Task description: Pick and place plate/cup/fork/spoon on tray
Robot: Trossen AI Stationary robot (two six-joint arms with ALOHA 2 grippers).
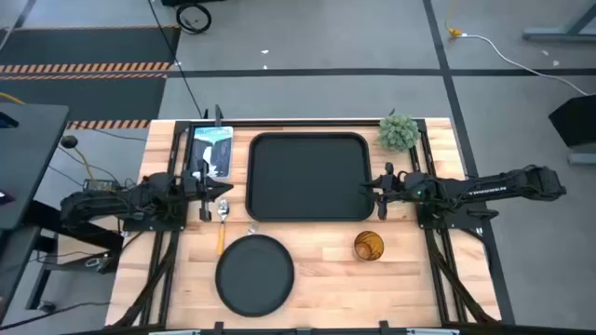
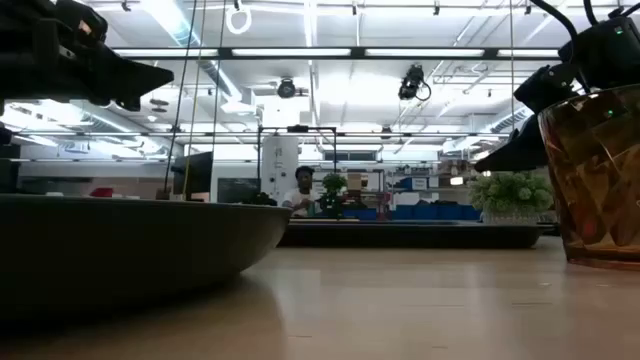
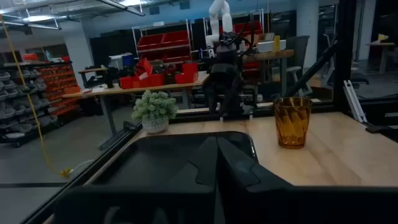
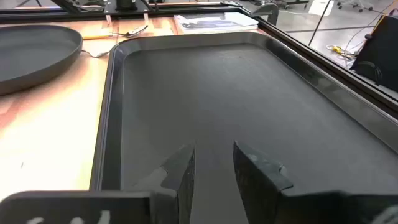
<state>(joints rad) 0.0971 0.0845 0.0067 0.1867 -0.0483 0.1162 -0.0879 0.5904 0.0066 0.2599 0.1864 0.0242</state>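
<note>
While both arms hang idle over the tabletop, I read the scene like this. Tray sits at the centre toward the far edge, nothing on it. Plate lies on bare wood near the front edge, left of centre, just clear of the tray's near-left corner. Cup stands upright near the front edge, right of centre, close to the tray's near-right corner but apart from it. Spoon lies beside the tray's left edge, orange handle pointing toward the front edge, head under the left hand's tip. Fork lies next to it; from above I can hardly make it out.

Left hand hovers off the tray's left edge above the utensils, grasping nothing; in its wrist view the fingers look pressed together. Right hand hovers over the tray's right edge, fingers slightly parted with a narrow gap, grasping nothing.

Potted plant stands at the far right corner, and a booklet lies at the far edge, left of the tray. A person shows in the room beyond.
</note>
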